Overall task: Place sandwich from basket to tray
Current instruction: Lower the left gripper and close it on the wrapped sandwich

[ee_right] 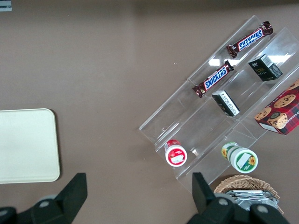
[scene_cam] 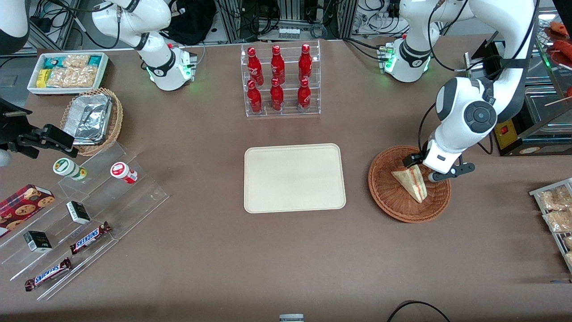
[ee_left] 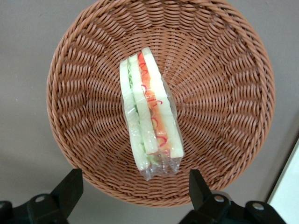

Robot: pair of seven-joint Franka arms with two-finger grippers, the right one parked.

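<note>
In the front view, the gripper [scene_cam: 428, 169] hangs over the basket [scene_cam: 388, 197], at the rim farther from the camera, with the sandwich [scene_cam: 412, 182] lying in the basket just below and nearer the camera than the fingertips. The tray [scene_cam: 294, 177] sits well apart, toward the parked arm's end, with nothing on it. In the left wrist view, the fingers [ee_left: 198, 183] are spread wide and hold nothing; the sandwich [ee_left: 149, 115] lies between their lines but ahead of the tips, its wrapped end closest to them, cut edge with red and green filling facing up, resting on the basket [ee_left: 88, 84] floor. A corner of the tray [ee_left: 290, 192] shows beside one finger. The right wrist view shows the tray [ee_right: 25, 145] edge, bare, and the snack rack. Judging from this, nothing is done yet: the grasp, the lift, the carry and the release onto the tray all remain.
</note>
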